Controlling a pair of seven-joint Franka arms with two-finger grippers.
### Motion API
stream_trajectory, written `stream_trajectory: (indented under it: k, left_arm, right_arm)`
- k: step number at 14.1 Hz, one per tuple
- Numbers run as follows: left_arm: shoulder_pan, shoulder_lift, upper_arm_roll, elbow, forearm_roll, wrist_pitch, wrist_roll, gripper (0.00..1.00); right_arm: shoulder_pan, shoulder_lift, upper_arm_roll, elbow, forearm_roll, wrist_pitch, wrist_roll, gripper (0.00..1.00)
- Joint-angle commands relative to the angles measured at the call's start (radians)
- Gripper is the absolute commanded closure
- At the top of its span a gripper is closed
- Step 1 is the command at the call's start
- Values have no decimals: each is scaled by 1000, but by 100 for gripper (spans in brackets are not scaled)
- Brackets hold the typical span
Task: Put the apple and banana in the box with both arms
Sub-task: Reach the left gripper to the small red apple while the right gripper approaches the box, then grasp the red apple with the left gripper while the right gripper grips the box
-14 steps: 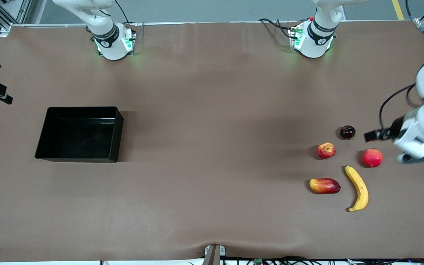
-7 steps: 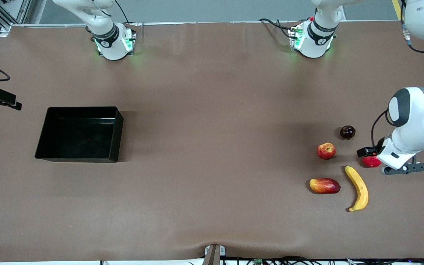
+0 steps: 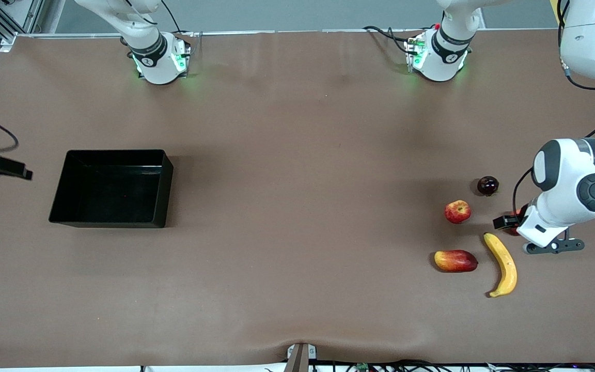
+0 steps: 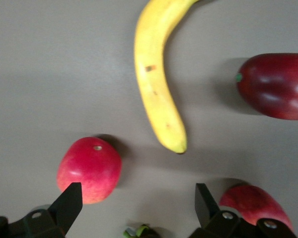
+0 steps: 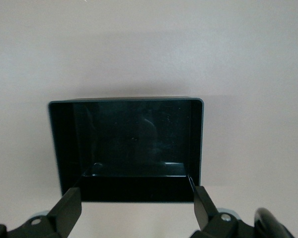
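Overhead, five fruits lie at the left arm's end: one apple, one banana, one mango-like fruit, one dark plum, and one red round fruit under the left gripper. Its wrist view shows spread fingers above that fruit, banana just beside. The right gripper, fingers apart, hangs by one empty box.

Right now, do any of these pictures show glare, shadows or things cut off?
Front view: green glow at both arm bases; soft shadows beside the shallow glossy black plastic box. Right wrist view: pale sheen inside that box. Left wrist view: the long curved yellow banana is sharp but cropped at the edge.
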Motion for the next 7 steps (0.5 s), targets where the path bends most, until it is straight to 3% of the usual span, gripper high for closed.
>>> stream_trajectory:
  k: [1,7]
  left_arm:
    - [-5,-1,-30,-14,-76,-8,-38,0]
    - [-6,31,-85,-37,-167,-8,-88,0]
  right_arm:
    - [-32,88,11,23,-5,75,-2,0]
    - [-117,157,14,-15,8,133,-51,0]
